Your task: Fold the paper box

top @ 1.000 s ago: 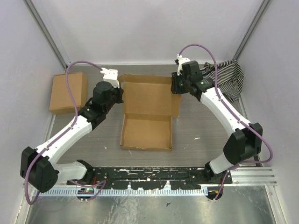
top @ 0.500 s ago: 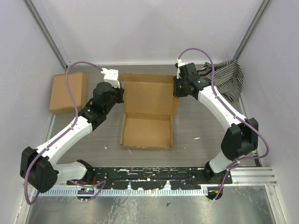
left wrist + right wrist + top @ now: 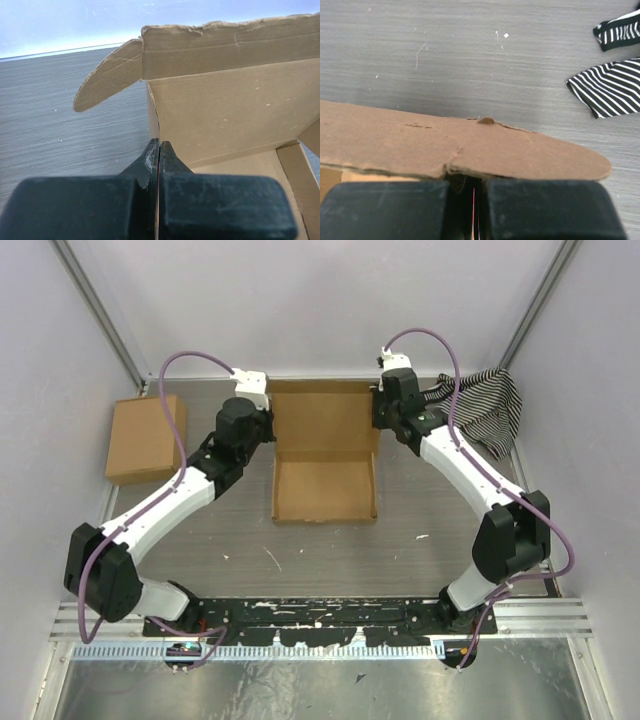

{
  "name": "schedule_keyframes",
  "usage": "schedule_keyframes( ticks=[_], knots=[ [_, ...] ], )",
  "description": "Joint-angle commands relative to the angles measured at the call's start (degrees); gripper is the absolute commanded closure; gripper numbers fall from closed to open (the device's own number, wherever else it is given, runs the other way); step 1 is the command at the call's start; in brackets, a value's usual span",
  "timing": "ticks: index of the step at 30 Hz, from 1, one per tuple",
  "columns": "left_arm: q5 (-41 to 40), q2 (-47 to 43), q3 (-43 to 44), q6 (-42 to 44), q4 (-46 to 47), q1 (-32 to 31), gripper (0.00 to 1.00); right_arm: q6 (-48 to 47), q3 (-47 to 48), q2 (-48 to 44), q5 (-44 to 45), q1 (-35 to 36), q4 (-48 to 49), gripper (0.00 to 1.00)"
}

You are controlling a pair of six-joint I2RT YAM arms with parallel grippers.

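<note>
Your left gripper and right gripper were each clamped shut on the raised rear panel of the box, near the table's far edge. Though the flaps were untucked, most of the folding looked done.

No writing, label, brand mark, number or sign can be read in any view. The paper box shows only plain brown cardboard, the squarer cardboard box is just as unprinted, and the cloth carries black-and-white stripes but no lettering.
</note>
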Motion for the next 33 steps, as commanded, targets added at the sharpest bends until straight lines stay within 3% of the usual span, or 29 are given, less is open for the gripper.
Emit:
schedule_keyframes(
  ticks=[1, 6, 15, 22, 33],
  knots=[
    [-0.82, 2.91, 2.67, 0.87, 3.39, -0.52, 1.0, 0.22, -5.8, -4.5, 4.92, 1.6, 20.04, 0.99],
    [-1.18, 4.54, 1.37, -0.23, 3.94, -0.52, 1.0, 0.21, -13.95, -5.27, 8.44, 2.19, 32.43, 0.98],
    [-1.15, 1.66, -3.42, -2.49, 3.93, -0.69, 0.99, 2.17, -24.22, -7.07, 20.39, 7.31, 45.62, 0.98],
    [-1.35, -1.58, -6.1, -3.89, 3.45, -0.78, 0.98, 1.86, -27.89, -6.74, 24.41, 10.24, 53.38, 0.98],
    [-1.8, -0.8, -6.88, -3.74, 3.43, -0.95, 0.98, 2.7, -20.66, -0.58, 24.98, 11.65, 49.94, 0.98]
  ],
)
